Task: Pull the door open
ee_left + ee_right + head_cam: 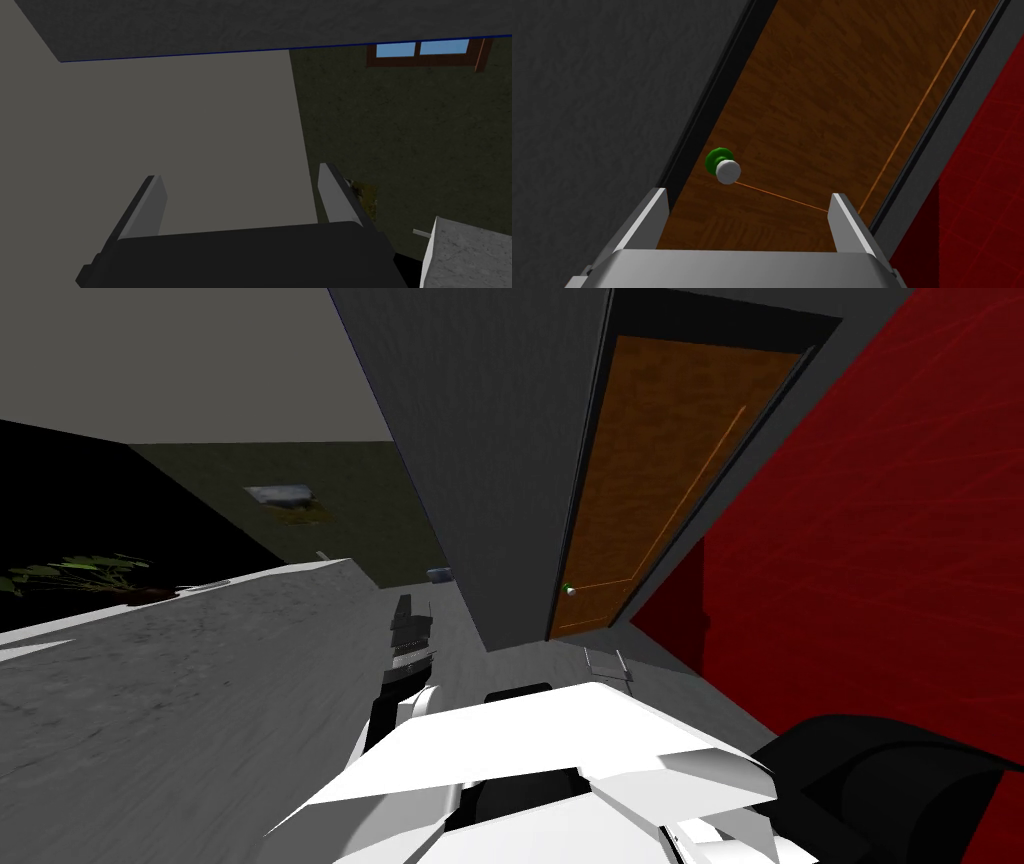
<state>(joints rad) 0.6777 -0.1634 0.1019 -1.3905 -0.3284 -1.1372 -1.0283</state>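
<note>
The door (pixel 650 488) (pixel 822 100) is brown w/ a wood grain and sits in a dark frame (pixel 590 468) (pixel 714 90), far and a bit right of centre in the head view. It looks shut, flush w/ the frame. A grey wall (pixel 480 468) (pixel 602 100) runs along its left, and a red wall (pixel 880 538) (pixel 977 200) stands on its right. The knob (pixel 569 588) (pixel 728 171) is at the door's left edge, just beside the frame. It has a white round head on a green base. A thin orange line (pixel 782 195) runs from the knob across the door, then turns up along the door's right side.

The right gripper (pixel 606 665) (pixel 748 192) is well short of the door and points at it. Its fingers (pixel 847 220) are spread wide w/ nothing btwn them. It touches neither knob nor door. In the head view the knob lies farther off and a little left of the gripper. In the wrist view the knob is beyond the fingertips, closer to one finger than the other, not btwn them.

The left gripper (pixel 412 613) (pixel 240 172) is out front on the left, well apart from the door, on the near-left side of the grey wall. Its fingers (pixel 150 207) are also wide apart and hold nothing.

Far left, a green plant (pixel 80 573) shows against a black area (pixel 60 508).
</note>
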